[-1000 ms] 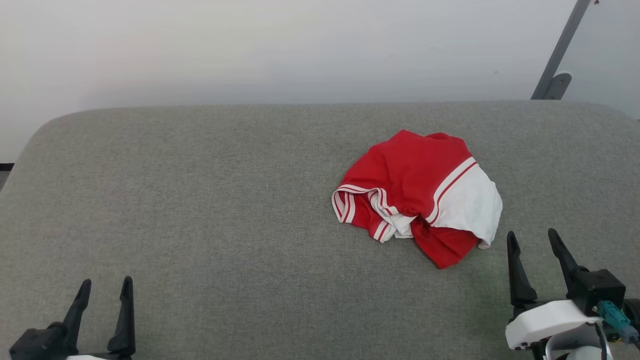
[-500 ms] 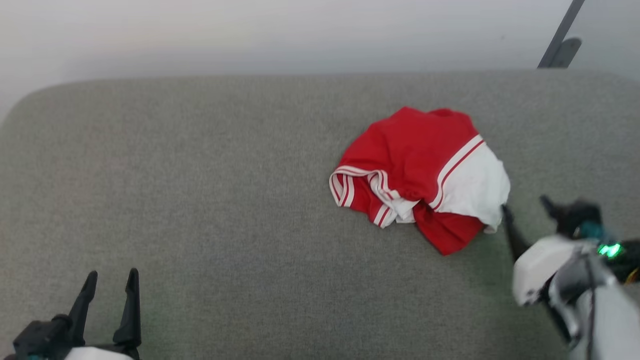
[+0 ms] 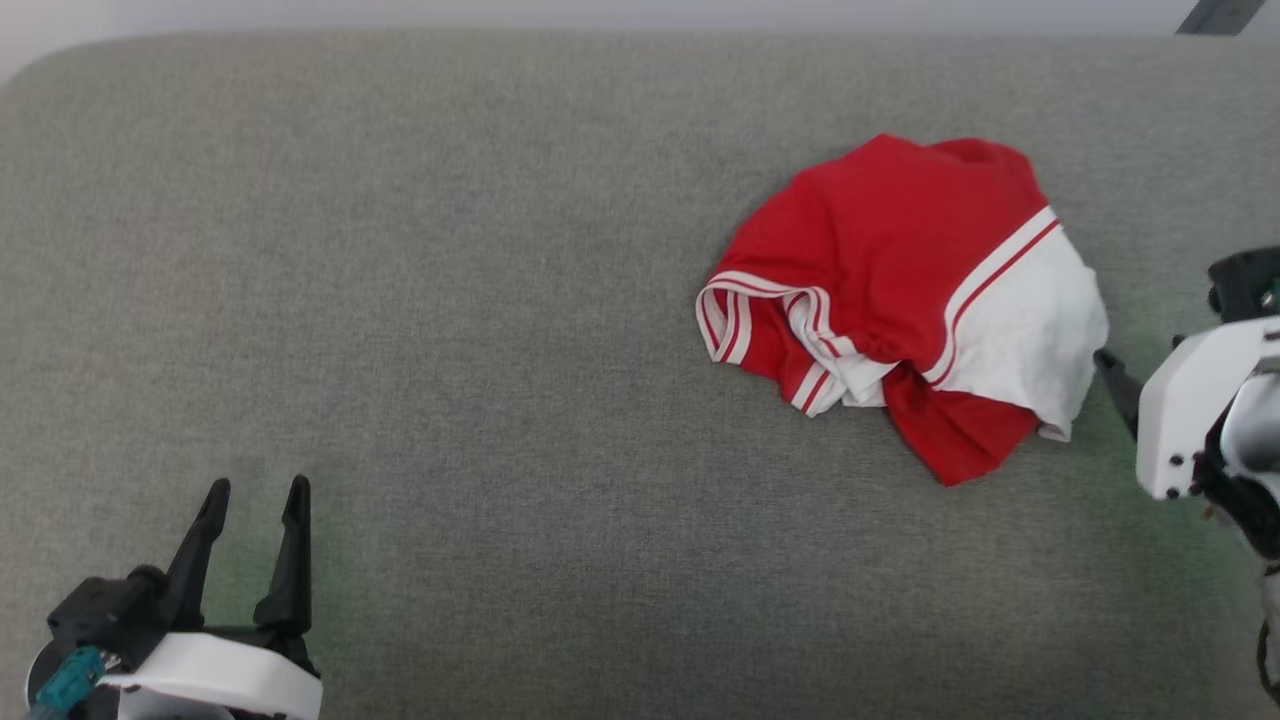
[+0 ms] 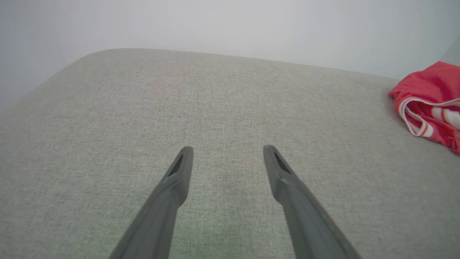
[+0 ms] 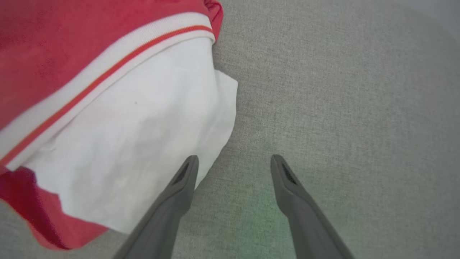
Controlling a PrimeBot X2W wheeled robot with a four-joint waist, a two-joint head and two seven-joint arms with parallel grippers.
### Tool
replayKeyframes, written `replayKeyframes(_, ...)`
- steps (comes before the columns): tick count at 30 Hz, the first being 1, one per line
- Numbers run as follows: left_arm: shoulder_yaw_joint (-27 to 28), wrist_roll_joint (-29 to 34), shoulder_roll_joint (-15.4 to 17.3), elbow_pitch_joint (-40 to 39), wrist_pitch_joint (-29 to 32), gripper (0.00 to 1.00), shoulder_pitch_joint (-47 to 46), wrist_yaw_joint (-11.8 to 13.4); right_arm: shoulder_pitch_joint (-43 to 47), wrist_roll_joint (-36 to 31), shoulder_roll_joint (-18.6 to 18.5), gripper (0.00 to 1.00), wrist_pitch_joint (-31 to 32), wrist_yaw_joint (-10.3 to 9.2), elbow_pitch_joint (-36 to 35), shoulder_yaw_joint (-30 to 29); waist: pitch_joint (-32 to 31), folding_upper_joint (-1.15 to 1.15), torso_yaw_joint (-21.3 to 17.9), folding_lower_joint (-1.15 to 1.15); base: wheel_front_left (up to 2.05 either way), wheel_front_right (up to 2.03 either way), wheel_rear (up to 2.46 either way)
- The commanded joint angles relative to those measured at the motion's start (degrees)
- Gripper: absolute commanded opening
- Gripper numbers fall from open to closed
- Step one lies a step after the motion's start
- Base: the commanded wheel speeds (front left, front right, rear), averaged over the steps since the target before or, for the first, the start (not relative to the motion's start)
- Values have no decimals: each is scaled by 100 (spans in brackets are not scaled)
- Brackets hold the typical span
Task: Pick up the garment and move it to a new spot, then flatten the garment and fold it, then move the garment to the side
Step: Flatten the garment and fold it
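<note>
Grey fabric surface (image 3: 450, 300) backed by pale wall (image 4: 215, 25).

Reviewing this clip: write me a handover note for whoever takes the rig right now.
Left gripper: open, empty, above the grey cushion, far from the garment.
Right gripper: open, empty, beside the garment's white sleeve; contact unclear.
Garment: crumpled heap, right side of the cushion.
Done: nothing yet. Left: pick up, move, flatten, fold, set aside.
</note>
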Motion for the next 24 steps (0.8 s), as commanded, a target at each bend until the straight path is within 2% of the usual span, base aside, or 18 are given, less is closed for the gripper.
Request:
replayKeyframes(1, -22, -25, 27, 9, -28, 100, -100, 5, -93, 15, -38, 100, 51, -10, -12, -27, 124, 0, 70, 0, 0, 0, 0)
replayKeyframes(11, -161, -233, 151, 57, -28, 100, -408, 4, -343, 74, 94, 100, 630, -11, 238, 60, 548, 0, 162, 0, 0, 0, 0)
replayKeyframes(12, -158, -249, 162, 61, -28, 100, -429, 4, -346, 71, 116, 78, 650, -11, 256, 55, 567, 0, 159, 0, 0, 0, 0)
replayKeyframes(13, -153, -261, 174, 66, -28, 100, -444, 4, -342, 76, 129, 48, 666, -11, 270, 70, 580, 0, 155, 0, 0, 0, 0)
replayKeyframes(15, -172, -274, 197, 89, -28, 100, -451, 4, -334, 108, 131, 4, 680, -11, 263, 96, 593, 0, 142, 0, 0, 0, 0)
replayKeyframes(16, -183, -282, 209, 100, -28, 100, -452, 4, -338, 135, 137, 0, 626, -11, 250, 64, 595, 0, 129, 0, 0, 0, 0)
replayKeyframes(24, -254, -317, 301, 124, -28, 100, -466, 4, -297, 51, 12, 0, 245, -13, 109, -485, 538, 0, -37, 0, 0, 0, 0)
